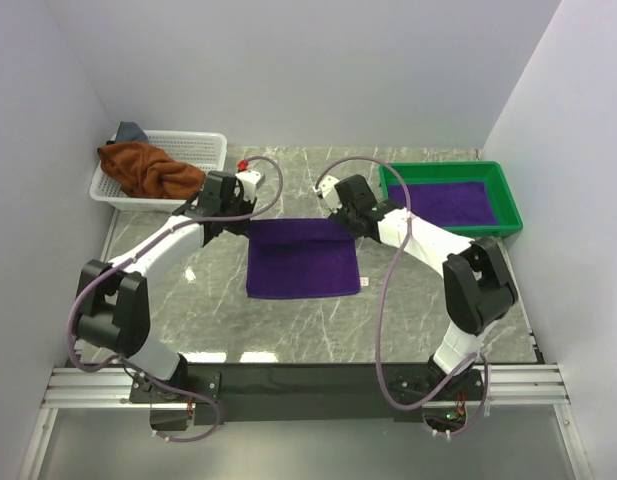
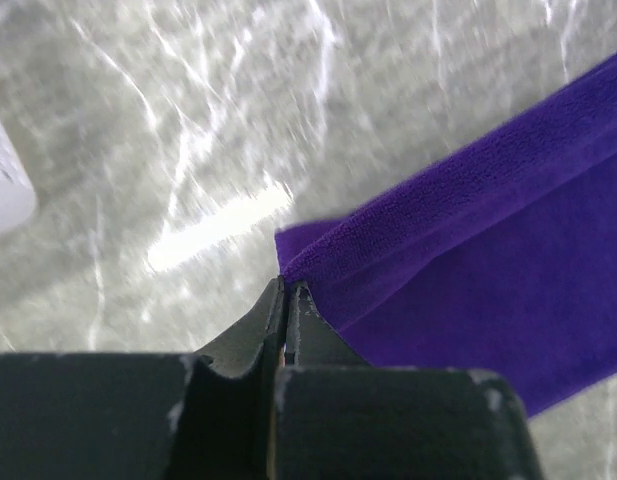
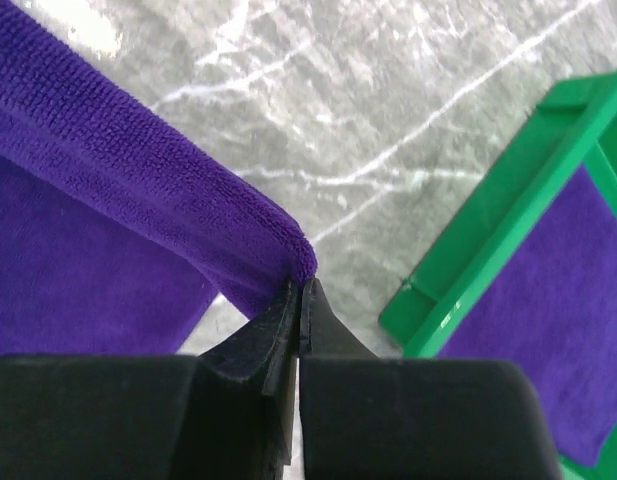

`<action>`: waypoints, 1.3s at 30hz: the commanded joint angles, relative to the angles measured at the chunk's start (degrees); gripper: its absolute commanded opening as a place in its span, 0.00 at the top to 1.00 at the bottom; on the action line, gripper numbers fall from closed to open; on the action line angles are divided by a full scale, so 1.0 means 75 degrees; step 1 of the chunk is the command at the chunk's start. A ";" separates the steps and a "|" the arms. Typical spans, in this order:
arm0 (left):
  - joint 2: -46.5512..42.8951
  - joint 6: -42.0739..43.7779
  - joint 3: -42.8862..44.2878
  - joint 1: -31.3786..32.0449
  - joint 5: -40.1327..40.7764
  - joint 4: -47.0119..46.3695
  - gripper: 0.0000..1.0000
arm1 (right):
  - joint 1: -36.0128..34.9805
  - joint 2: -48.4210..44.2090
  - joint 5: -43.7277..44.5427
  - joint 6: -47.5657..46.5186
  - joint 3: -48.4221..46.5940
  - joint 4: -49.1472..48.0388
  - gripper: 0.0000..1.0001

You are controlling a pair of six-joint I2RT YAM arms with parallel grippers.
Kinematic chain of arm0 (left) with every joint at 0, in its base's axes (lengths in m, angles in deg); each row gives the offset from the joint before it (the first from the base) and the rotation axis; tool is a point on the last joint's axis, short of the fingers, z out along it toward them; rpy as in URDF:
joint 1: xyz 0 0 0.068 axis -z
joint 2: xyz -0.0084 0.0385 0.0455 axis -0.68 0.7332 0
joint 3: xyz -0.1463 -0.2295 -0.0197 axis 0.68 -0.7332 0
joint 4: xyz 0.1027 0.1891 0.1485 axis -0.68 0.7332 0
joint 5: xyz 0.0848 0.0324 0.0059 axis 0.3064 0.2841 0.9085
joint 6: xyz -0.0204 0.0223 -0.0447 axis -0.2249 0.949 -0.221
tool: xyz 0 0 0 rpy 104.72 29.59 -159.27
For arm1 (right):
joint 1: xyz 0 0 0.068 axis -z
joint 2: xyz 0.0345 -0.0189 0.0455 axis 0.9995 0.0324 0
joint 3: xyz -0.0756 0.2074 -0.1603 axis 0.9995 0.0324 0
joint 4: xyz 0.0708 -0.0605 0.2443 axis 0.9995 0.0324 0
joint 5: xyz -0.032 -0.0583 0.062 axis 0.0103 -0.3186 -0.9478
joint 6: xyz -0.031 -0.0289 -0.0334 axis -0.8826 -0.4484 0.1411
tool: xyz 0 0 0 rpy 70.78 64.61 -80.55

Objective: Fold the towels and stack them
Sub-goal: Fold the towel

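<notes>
Grey marble counter (image 1: 318, 325), walled in white on three sides.

Purple towel (image 1: 300, 262) sits mid-counter between the two arms, roughly square in the top view. Its near edge lies flat. The far edge shows as a darker band and in both wrist views looks held up off the stone, with more purple cloth beneath it.

Green tray (image 1: 438, 167) is at the far right, just beyond the right arm's forearm. A second purple towel (image 1: 448, 203) lies flat inside it, covering most of the floor.

White basket (image 1: 203, 150) is at the far left corner. A rust-brown towel (image 1: 148, 170) is bunched in it and spills over the left rim. A grey-blue towel (image 1: 131, 131) pokes up behind that, mostly hidden.

Left hand (image 2: 288, 292): fingers pressed together, pinching the far-left corner of the centre purple towel. The cloth runs off to the right from the tips.

Right hand (image 3: 301, 290): fingers likewise closed, clamping the far-right corner, a rolled edge right at the tips. Tray rim is close beside it on the right.
</notes>
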 commanded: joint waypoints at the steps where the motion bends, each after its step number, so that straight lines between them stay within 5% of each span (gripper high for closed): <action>1: -0.0626 -0.0416 -0.0360 0.0079 0.0561 -0.0200 0.99 | -0.0049 -0.0590 0.0680 0.0118 0.0351 -0.0188 1.00; 39: -0.1776 -0.1987 -0.1884 0.0478 0.0854 -0.0189 0.99 | -0.0858 -0.2032 0.0728 0.1231 0.2121 -0.0013 1.00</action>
